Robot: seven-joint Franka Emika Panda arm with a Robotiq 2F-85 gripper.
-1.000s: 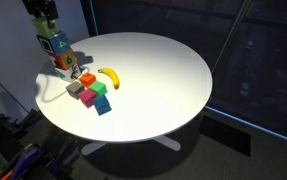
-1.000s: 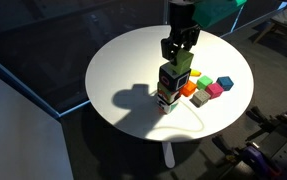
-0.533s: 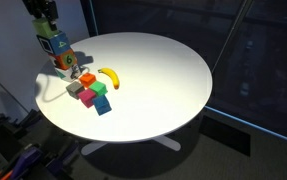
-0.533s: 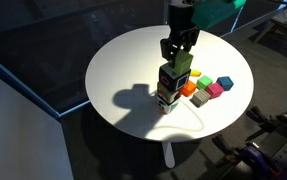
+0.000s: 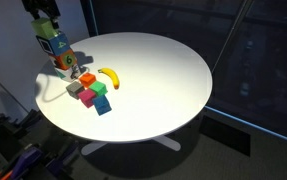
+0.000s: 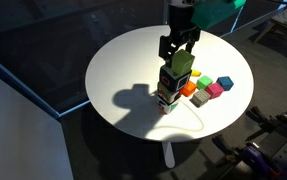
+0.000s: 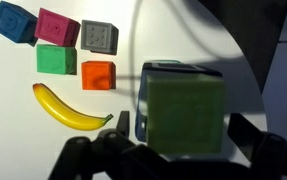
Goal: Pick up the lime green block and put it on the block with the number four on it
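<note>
The lime green block [image 7: 186,115] sits on top of a tall stack, right on the teal-blue block with the number four [image 6: 172,79]. In the wrist view it fills the space between my fingers, and a strip of the blue block beneath shows at its left side. My gripper [image 7: 183,128] is open around it, one finger [image 7: 123,125] and the other [image 7: 246,130] each standing a little off its sides. In both exterior views the gripper [image 5: 46,22] [image 6: 180,46] hangs just over the stack's top, the lime green block [image 6: 180,62] free between the fingers.
Beside the stack lie a yellow banana [image 7: 71,108] and loose cubes: orange [image 7: 99,74], green [image 7: 56,60], grey [image 7: 99,36], magenta [image 7: 58,27], blue [image 7: 13,22]. The stack stands near the edge of the round white table [image 5: 163,80].
The jaws have parted from the lime green block, which stays on the stack. The gripper has lifted slightly.
</note>
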